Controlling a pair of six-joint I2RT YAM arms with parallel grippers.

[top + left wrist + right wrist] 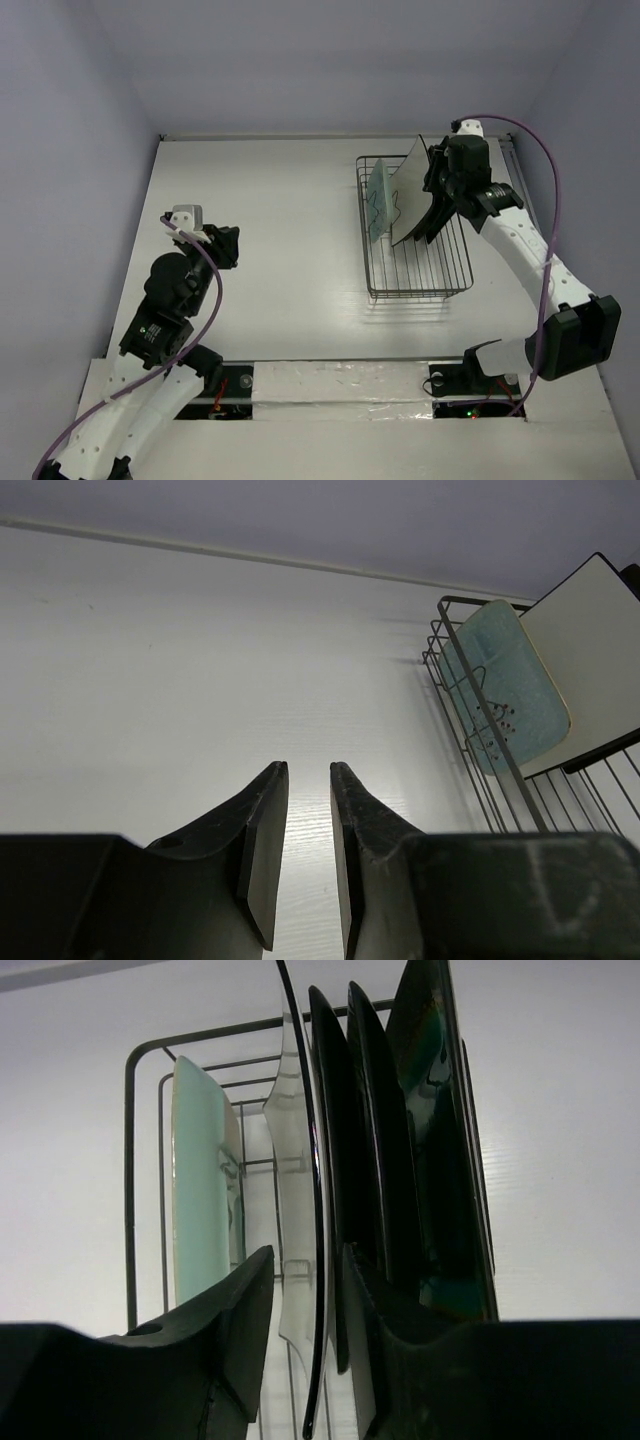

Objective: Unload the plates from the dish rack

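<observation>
The dark wire dish rack (418, 294) stands at the right of the table with plates on edge in it. A pale mint-green plate (378, 203) leans at its left, and a white square plate (413, 190) stands beside it. My right gripper (432, 215) is down over the rack. In the right wrist view my right gripper (305, 1250) is open and straddles the white plate's thin dark edge (318, 1160), with a gap on the left side. Dark plates (365, 1140) and a teal-faced one (425, 1050) stand to its right. My left gripper (308, 768) is slightly open and holds nothing.
My left gripper (225, 245) hovers over bare white table at the left, well away from the rack (440, 605). Purple walls close in the table at the back and sides. The arm bases sit at the near edge.
</observation>
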